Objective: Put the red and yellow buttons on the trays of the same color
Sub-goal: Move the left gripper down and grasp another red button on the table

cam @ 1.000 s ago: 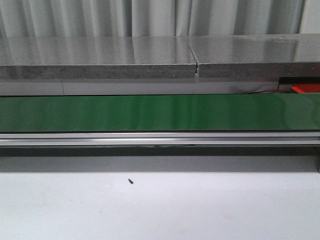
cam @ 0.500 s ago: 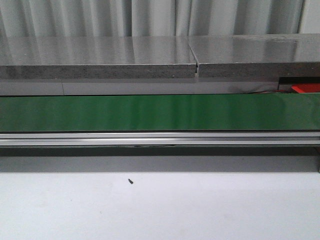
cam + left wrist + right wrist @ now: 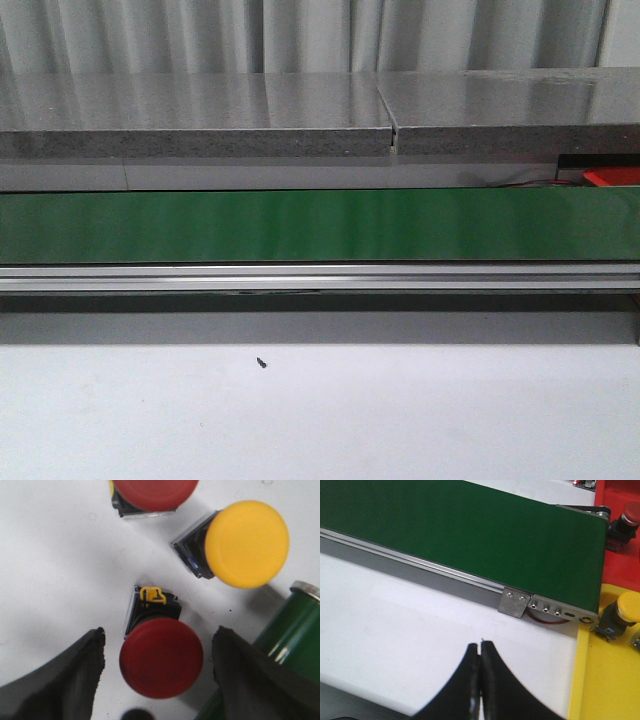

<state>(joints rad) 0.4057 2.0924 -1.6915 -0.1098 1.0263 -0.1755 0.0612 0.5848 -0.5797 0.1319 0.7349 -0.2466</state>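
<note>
— Hardly anything has moved: in the front view only a dark streak (image 3: 280, 293) under the rail (image 3: 320, 278) has slid leftward, so I'd guess the conveyor belt (image 3: 320, 225) is running. Neither arm appears in that view, then or now.

— Where's the work happening, then?

— At the left end effector (image 3: 157, 635). It's spread wide over a red button (image 3: 161, 657) lying on the white surface (image 3: 55, 565), one finger on each side and neither touching it. A yellow button (image 3: 247, 544) and a second red one (image 3: 152, 492) lie near it, apart from each other. Which edge of the surface they lie by, I can't tell.

— And the right?

— The right end effector (image 3: 480, 647) is pinched together with nothing in it, hanging above the surface near the belt's end. Past that end, the yellow tray (image 3: 610, 680) carries a yellow button (image 3: 625, 607) and the red tray (image 3: 620, 565) a red one (image 3: 630, 512).

— So what does that mean for the task?

— Sorting looks partly done. Three buttons are unsorted, and the next move seems to be closing on the red one, squarely, since its round cap could slip.
</note>
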